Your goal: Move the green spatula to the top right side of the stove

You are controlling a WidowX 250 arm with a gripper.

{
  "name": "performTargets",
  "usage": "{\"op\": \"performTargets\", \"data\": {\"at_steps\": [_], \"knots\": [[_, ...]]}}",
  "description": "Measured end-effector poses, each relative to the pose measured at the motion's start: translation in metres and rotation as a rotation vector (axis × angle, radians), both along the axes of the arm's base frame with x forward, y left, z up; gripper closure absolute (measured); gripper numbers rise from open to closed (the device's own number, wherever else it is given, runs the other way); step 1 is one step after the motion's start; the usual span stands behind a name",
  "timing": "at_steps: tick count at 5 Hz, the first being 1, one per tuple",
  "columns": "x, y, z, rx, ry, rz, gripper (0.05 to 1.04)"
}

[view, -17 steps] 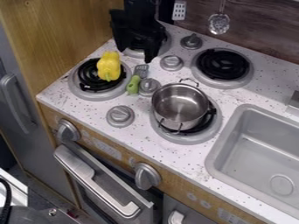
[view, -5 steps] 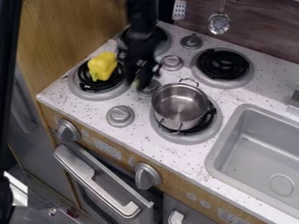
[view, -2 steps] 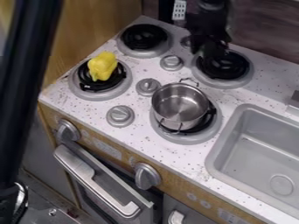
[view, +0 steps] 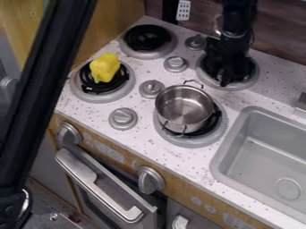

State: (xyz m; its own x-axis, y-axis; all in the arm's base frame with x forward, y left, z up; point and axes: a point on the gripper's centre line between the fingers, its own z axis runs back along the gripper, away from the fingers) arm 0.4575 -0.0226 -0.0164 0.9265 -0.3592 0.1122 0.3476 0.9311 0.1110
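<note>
The black two-finger gripper (view: 231,76) hangs over the round black burner with a grey rim (view: 255,75), on the stretch of stove nearest the dark wood-grain back wall (view: 281,33). Whether it is open, closed or gripping something, I cannot tell. Nor can I tell where the green spatula is; the dark shapes at the gripper merge with the burner beneath.

Below and to the left of the gripper in the view, a shiny metal pot with two wire handles (view: 184,107) sits on another black burner with a grey rim (view: 190,142). Well apart to the gripper's left, a lumpy yellow toy (view: 105,67) rests on a third black burner with a grey rim (view: 83,92). A fourth, bare black coil burner (view: 148,37) lies left of the gripper and slightly higher.

Between the gripper and these left-hand burners are round grey knobs: one just beside it (view: 196,42), one farther left (view: 176,64), and another lower down (view: 151,88). A fourth grey knob (view: 123,118) is well apart, down and to the left. Below the gripper and to its right, the grey rectangular sink (view: 269,167) is set into the white speckled countertop (view: 170,156).
</note>
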Motion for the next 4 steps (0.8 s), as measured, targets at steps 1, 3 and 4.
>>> {"op": "performTargets", "data": {"at_steps": [1,3,4], "knots": [[-0.002,-0.002,-0.024,-0.005,0.034,0.001,0.660],[0.013,0.001,-0.027,-0.025,0.025,0.061,0.599],[0.011,0.007,-0.029,-0.005,0.030,0.088,0.287]]}}
